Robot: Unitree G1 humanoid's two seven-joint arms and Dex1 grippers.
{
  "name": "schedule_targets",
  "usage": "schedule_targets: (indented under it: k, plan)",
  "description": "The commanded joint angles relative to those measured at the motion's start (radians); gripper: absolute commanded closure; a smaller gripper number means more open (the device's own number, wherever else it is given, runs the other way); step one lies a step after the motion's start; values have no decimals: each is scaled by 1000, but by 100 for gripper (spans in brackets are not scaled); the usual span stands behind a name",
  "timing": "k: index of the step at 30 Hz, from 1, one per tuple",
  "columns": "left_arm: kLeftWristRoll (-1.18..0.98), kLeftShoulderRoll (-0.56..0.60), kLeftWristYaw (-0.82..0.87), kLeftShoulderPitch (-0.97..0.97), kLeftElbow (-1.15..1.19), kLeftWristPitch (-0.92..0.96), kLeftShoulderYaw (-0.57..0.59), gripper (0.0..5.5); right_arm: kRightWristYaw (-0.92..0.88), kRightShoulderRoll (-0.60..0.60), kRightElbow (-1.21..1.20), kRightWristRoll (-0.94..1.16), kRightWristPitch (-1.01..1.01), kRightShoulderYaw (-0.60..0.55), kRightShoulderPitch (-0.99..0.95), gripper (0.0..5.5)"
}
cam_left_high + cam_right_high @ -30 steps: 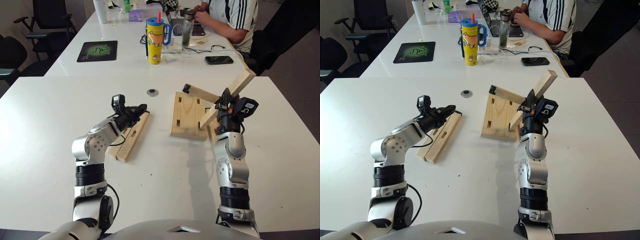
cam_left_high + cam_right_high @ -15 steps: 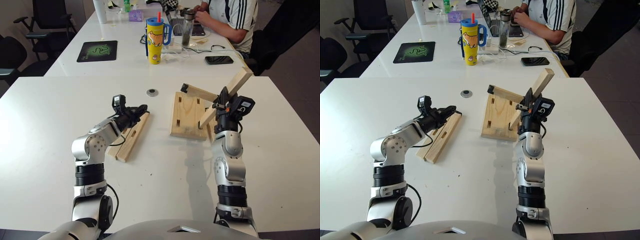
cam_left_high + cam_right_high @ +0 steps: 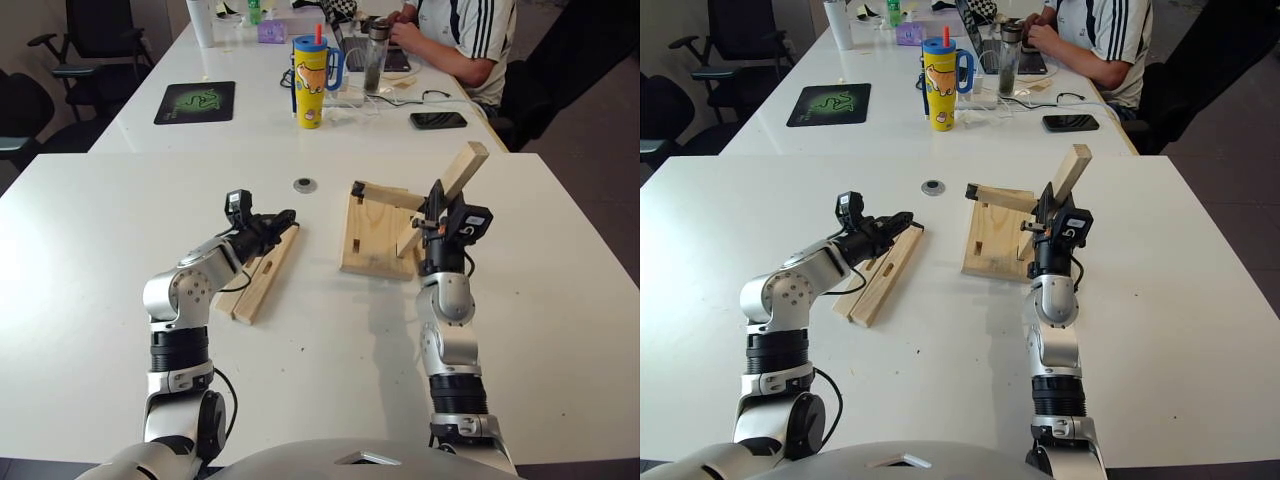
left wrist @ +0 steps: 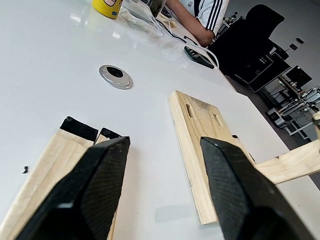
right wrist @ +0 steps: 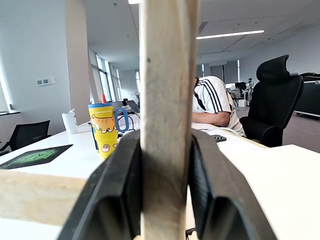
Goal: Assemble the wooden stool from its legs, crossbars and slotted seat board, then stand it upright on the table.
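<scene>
Two fingers of the right hand (image 3: 437,222) pinch a tilted leg (image 3: 457,176), its crossbar (image 3: 385,192) reaching over the slotted seat board (image 3: 372,245) flat on the table (image 3: 550,300). Fitting seems underway; next its end needs aligning with a slot. Left hand (image 3: 282,217) sits spread over spare legs (image 3: 260,275).

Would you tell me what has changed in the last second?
The right tool, shut on the leg, carried it and its crossbar toward the robot's left over the seat board, tilting it more upright. The left tool, open above the two planks, stayed put.
</scene>
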Motion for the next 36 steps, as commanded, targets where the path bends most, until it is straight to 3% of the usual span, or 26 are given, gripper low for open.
schedule_targets:
  k: [1,10,14,24,25,30,36]
  plan:
    - [-7,15,-1,-2,-6,17,-3,289,5,-10,98,0,17,-21,90,446]
    - [-7,22,3,15,-20,19,1,289,-22,-31,-16,-92,218,40,131,446]
    - [-8,21,10,36,-36,19,8,289,-50,-67,-77,-119,363,12,164,446]
    - [5,16,19,52,-44,-4,0,289,-8,-49,-293,-7,285,-3,138,445]
    - [5,16,20,50,-41,-8,0,289,-6,-47,-302,2,291,-2,118,409]
    - [6,15,21,45,-32,-21,-1,289,-12,-35,-357,28,340,0,50,334]
    - [4,17,23,40,-28,-27,0,289,-43,-33,-453,39,416,-16,-44,334]
